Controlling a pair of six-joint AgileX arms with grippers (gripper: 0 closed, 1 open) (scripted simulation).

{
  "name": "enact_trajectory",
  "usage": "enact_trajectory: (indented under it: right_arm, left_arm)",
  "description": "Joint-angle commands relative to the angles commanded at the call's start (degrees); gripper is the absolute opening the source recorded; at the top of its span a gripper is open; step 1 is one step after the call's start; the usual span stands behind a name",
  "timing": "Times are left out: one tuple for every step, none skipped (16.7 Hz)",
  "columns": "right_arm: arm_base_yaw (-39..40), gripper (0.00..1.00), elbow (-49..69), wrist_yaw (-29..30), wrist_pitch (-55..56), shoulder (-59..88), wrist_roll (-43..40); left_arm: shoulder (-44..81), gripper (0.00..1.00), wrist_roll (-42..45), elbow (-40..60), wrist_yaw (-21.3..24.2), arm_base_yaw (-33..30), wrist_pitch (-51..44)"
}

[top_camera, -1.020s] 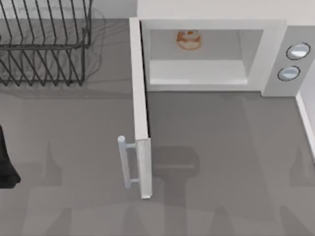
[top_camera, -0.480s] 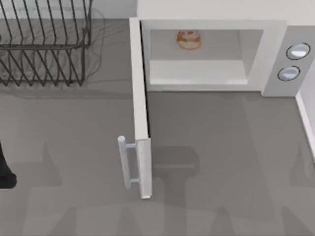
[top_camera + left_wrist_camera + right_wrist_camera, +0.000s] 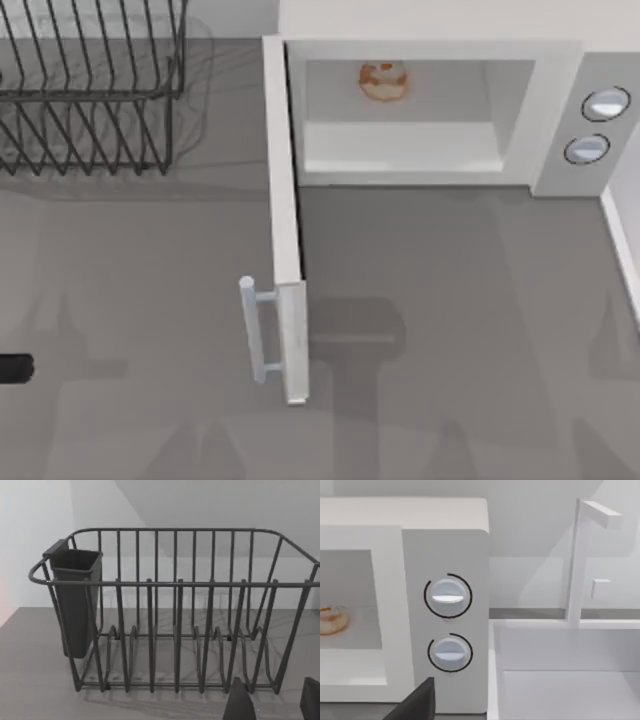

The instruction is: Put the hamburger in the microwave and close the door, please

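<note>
Top view first: left arm [image 3: 14, 368] parked at the table's left edge, a dark stub and nothing more, finger state impossible to tell from here. Microwave [image 3: 440, 110] at the far right-hand part of the table [image 3: 450, 330], cavity exposed. Hamburger [image 3: 384, 81] resting inside at the back of the cavity, toward its left, small and round, tan-orange with pale patches. Door [image 3: 285, 220] swung fully out, standing edge-on toward the near side, bar handle [image 3: 252, 330] on its left face near the free end. Two round knobs [image 3: 597, 125] on the panel at the microwave's right. Wire dish rack [image 3: 90, 85] at far left, well apart from the door.

Left wrist view: left gripper [image 3: 272, 700] with two dark fingertips [image 3: 239, 702] spread apart, holding nothing, touching nothing. Dish rack straight ahead, a dark cup-shaped holder [image 3: 75, 602] hung at one end.

Right wrist view: one dark finger of the right gripper [image 3: 417, 705] low in the picture, near the microwave's front; spread or pressed together, cannot tell. Knob panel close ahead, hamburger lying on the cavity floor beyond. White sink [image 3: 570, 680] beside the microwave, with a white faucet [image 3: 585, 560] standing over it.
</note>
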Motion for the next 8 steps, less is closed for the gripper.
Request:
enact_trajectory:
  right_arm:
    - [0.0, 1.00, 0.0, 0.0, 0.0, 0.0, 0.0]
    - [0.0, 1.00, 0.0, 0.0, 0.0, 0.0, 0.0]
    - [0.0, 1.00, 0.0, 0.0, 0.0, 0.0, 0.0]
    - [0.0, 1.00, 0.0, 0.0, 0.0, 0.0, 0.0]
    - [0.0, 1.00, 0.0, 0.0, 0.0, 0.0, 0.0]
    - [0.0, 1.00, 0.0, 0.0, 0.0, 0.0, 0.0]
    - [0.0, 1.00, 0.0, 0.0, 0.0, 0.0, 0.0]
    - [0.0, 1.00, 0.0, 0.0, 0.0, 0.0, 0.0]
  left_arm:
    - [0.0, 0.02, 0.0, 0.0, 0.0, 0.0, 0.0]
    - [0.0, 0.00, 0.0, 0.0, 0.0, 0.0, 0.0]
    - [0.0, 0.00, 0.0, 0.0, 0.0, 0.0, 0.0]
    - [0.0, 0.00, 0.0, 0.0, 0.0, 0.0, 0.0]
    - [0.0, 0.00, 0.0, 0.0, 0.0, 0.0, 0.0]
    - [0.0, 0.00, 0.0, 0.0, 0.0, 0.0, 0.0]
    - [0.0, 0.00, 0.0, 0.0, 0.0, 0.0, 0.0]
    - [0.0, 0.00, 0.0, 0.0, 0.0, 0.0, 0.0]
